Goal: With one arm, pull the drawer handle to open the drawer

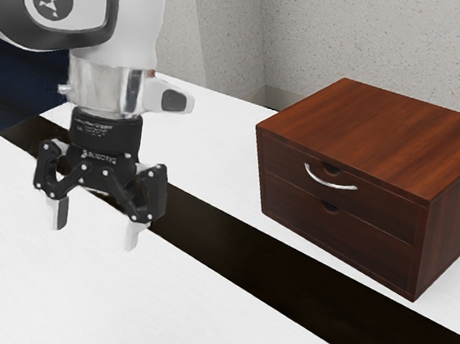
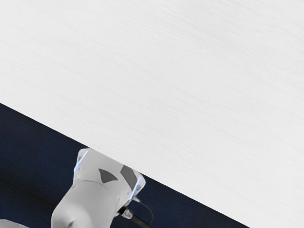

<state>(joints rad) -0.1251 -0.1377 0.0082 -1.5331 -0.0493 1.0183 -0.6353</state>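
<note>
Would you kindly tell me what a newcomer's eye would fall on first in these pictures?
The reddish-brown cabinet stands out at the exterior view's right, with a silver handle on its shut upper drawer. At that view's left the black end effector hangs open over the white table, well apart from the cabinet.

Reddish-brown wood-grain cabinet (image 1: 384,145), silver drawer handle (image 1: 329,182), white table (image 1: 71,304) with black stripe (image 1: 285,271), black tool (image 1: 94,231)

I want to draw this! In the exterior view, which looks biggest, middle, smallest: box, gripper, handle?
1. box
2. gripper, though it's nearer the camera, so it may look bigger than it is
3. handle
</note>
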